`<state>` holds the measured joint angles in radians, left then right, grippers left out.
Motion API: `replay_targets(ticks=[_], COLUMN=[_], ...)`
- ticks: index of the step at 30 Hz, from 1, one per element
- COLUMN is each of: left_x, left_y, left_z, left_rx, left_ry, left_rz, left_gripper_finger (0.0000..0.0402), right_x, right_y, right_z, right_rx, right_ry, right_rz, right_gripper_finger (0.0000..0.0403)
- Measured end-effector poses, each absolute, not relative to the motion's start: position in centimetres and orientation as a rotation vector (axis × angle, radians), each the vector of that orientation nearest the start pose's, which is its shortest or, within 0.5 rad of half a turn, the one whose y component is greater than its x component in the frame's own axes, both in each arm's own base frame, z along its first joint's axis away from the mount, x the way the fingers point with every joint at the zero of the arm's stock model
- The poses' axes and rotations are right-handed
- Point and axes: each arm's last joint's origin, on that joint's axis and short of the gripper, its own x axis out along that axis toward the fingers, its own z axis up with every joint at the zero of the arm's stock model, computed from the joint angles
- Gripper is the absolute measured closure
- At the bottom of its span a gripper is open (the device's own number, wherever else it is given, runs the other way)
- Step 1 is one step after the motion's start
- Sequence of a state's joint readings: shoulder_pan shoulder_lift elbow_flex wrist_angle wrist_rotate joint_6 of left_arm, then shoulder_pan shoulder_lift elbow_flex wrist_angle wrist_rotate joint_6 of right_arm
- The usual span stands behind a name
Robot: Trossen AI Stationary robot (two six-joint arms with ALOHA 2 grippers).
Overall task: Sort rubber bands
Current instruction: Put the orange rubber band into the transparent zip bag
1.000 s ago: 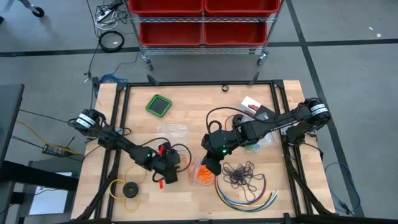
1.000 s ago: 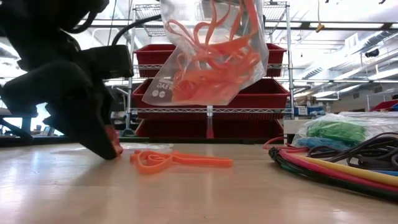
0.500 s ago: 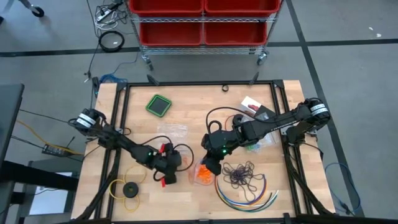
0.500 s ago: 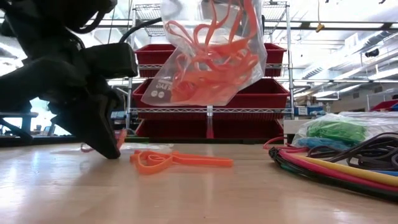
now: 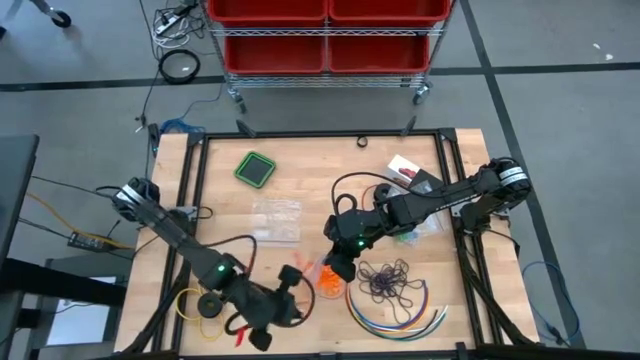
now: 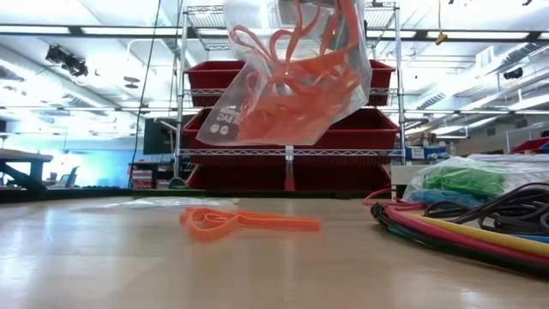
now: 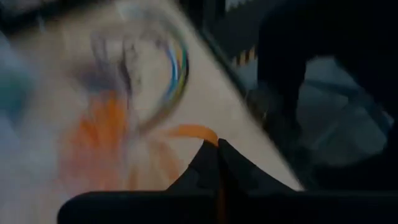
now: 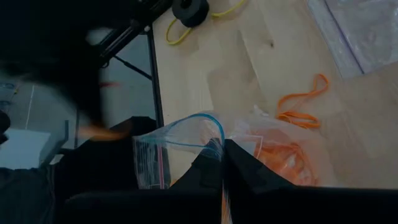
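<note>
The right gripper (image 5: 338, 268) is pinching the rim of a clear zip bag (image 6: 287, 81) and holding it lifted off the surface (image 5: 300, 335), so the bag is hanging with a bunch of orange rubber bands (image 6: 296, 86) inside it. Its mouth is gaping toward the left half of the surface, as the right wrist view is showing.

The left gripper (image 5: 262, 338) is moving closed, high above the near edge of the surface, left of centre. In the left wrist view a thin orange strip is running between its closed fingers, which looks like a single band being carried, though motion blur is keeping that from being certain.

A few loose orange bands (image 6: 244, 222) are lying on the surface just under and beside the hanging bag, their long axis running roughly across the low view. A dark purple bunch (image 5: 388, 280) is resting right of the bag, inside the curve of the multicoloured cables (image 5: 400, 315), and the green bunch (image 6: 463, 182) is bagged farther right.

So the bag is lying up and to the right of the left gripper, toward the surface's middle. The left arm is the nearer free one, and its likely move is travelling that way to the open mouth.
</note>
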<state>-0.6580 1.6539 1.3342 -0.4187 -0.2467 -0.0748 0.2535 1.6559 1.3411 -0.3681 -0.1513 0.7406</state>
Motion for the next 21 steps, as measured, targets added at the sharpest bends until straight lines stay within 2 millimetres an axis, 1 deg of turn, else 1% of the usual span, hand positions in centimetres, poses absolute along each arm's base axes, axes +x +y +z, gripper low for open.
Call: replay_targets(ticks=[1,3,7,10,13,18,21], left_x=[29.4,29.9,31.2,32.7,34.1,35.0,35.2], left_y=[-21.9,-22.1,-21.3,-19.9,-18.6,-17.6,-16.7], left_z=[29.1,30.3,31.3,30.8,29.6,28.6,27.5], left_rx=[0.276,0.317,0.364,0.374,0.382,0.379,0.353], left_ry=[0.638,0.563,0.454,0.459,0.503,0.551,0.64], left_rz=[-0.368,-0.357,-0.343,-0.3,-0.252,-0.223,-0.187], left_gripper_finger=[0.0398,0.0398,0.0398,0.0398,0.0396,0.0395,0.0395], right_x=[35.6,35.6,35.7,35.8,35.7,35.7,35.8], right_y=[9.7,9.7,9.7,9.7,9.7,9.7,9.7], right_z=[28.7,28.7,28.8,28.9,28.9,28.8,28.9], right_rx=[0.669,0.678,0.684,0.686,0.685,0.677,0.679], right_ry=[0.796,0.797,0.78,0.773,0.774,0.789,0.768], right_rz=[0.115,0.111,0.117,0.12,0.12,0.115,0.124], right_gripper_finger=[0.0399,0.0399,0.0399,0.0399,0.0399,0.0399,0.0399])
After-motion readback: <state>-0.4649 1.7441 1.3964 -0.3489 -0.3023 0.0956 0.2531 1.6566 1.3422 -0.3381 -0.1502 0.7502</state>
